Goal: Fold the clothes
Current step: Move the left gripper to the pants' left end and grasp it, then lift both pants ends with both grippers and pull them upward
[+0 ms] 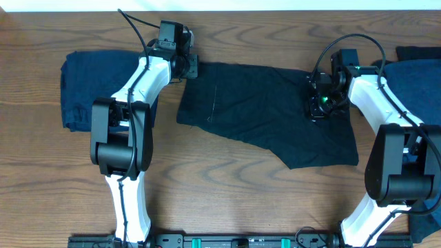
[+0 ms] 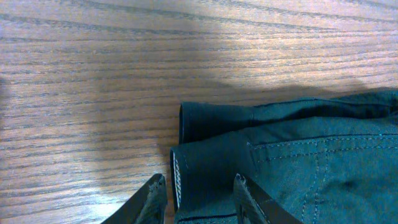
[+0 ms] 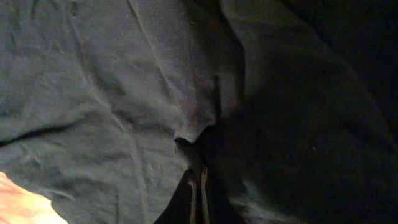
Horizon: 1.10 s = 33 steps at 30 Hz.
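Overhead, the dark garment (image 1: 262, 114) lies spread on the table (image 1: 227, 207). Left gripper (image 2: 200, 190) stands spread astride its hem corner, ready to pinch. Right gripper (image 3: 195, 183), pressed together, seems to nip a pucker of cloth, likely to lift that side.

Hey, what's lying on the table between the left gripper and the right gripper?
Only the spread dark garment: the overhead view shows it running from the left gripper at its edge to the right gripper on it.
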Each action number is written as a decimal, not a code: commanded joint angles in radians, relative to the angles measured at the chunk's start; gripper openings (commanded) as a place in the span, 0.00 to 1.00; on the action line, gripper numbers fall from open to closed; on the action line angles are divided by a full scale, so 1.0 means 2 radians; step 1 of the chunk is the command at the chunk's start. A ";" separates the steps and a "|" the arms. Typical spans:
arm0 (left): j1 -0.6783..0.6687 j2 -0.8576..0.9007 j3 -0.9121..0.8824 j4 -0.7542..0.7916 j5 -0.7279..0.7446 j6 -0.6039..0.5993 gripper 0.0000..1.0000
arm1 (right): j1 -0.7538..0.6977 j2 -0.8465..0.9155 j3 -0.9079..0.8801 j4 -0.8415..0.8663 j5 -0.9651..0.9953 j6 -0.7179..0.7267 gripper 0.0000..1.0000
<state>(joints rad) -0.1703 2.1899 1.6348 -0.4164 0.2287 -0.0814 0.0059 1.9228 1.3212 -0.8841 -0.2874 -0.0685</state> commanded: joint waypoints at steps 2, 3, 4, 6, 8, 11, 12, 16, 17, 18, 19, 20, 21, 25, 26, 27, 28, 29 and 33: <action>0.001 0.007 -0.006 -0.007 -0.006 -0.001 0.38 | 0.003 -0.006 0.000 0.001 0.000 0.006 0.02; 0.001 0.007 -0.006 -0.008 -0.006 -0.001 0.36 | 0.003 -0.006 0.000 0.001 0.000 0.006 0.02; 0.001 0.007 -0.006 -0.010 -0.006 -0.001 0.34 | 0.003 -0.006 0.000 0.001 0.000 0.006 0.02; 0.001 0.007 -0.006 -0.010 -0.006 -0.001 0.32 | 0.003 -0.006 0.000 0.001 0.000 0.006 0.02; 0.001 0.007 -0.006 -0.009 -0.006 -0.001 0.30 | 0.003 -0.006 0.000 0.001 0.000 0.006 0.02; 0.001 0.007 -0.006 -0.009 -0.006 -0.001 0.23 | 0.003 -0.006 0.000 0.001 0.000 0.006 0.02; 0.001 0.007 -0.006 -0.009 -0.006 -0.001 0.22 | 0.003 -0.006 0.000 0.001 0.000 0.006 0.02; 0.001 0.007 -0.006 -0.009 -0.006 -0.001 0.08 | 0.003 -0.006 0.000 0.001 0.000 0.006 0.02; 0.001 0.007 -0.006 -0.008 -0.006 -0.001 0.06 | 0.003 -0.006 0.000 0.001 0.000 0.006 0.02; 0.001 0.006 -0.006 -0.007 -0.006 -0.001 0.06 | 0.003 -0.006 0.000 0.001 0.000 0.006 0.02; 0.001 0.006 -0.006 -0.007 -0.006 -0.001 0.06 | 0.003 -0.006 0.000 0.001 0.000 0.006 0.01; 0.001 0.006 -0.006 -0.007 -0.006 -0.001 0.06 | 0.003 -0.006 0.000 0.001 0.000 0.006 0.01; 0.001 0.004 -0.006 -0.006 -0.006 -0.001 0.06 | 0.003 -0.006 0.000 0.001 0.000 0.006 0.01; 0.002 -0.003 -0.006 -0.005 -0.006 -0.001 0.06 | 0.003 -0.006 0.000 0.001 0.000 0.006 0.01; 0.002 -0.005 -0.006 -0.006 -0.006 -0.001 0.06 | 0.003 -0.006 0.000 0.001 0.000 0.006 0.01; 0.002 -0.009 -0.006 -0.006 -0.006 -0.001 0.06 | 0.003 -0.006 0.000 0.001 0.000 0.006 0.01; 0.002 -0.013 -0.006 -0.006 -0.006 -0.001 0.06 | 0.003 -0.006 0.000 0.001 0.000 0.006 0.01; 0.002 -0.016 -0.006 -0.007 -0.006 -0.001 0.06 | 0.003 -0.006 0.000 0.001 0.000 0.006 0.01; 0.002 -0.041 -0.006 -0.015 -0.006 -0.003 0.06 | 0.003 -0.006 0.000 0.001 0.000 0.006 0.01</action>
<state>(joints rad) -0.1703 2.1818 1.6314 -0.4370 0.2276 -0.0814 0.0059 1.9228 1.3212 -0.8841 -0.2874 -0.0685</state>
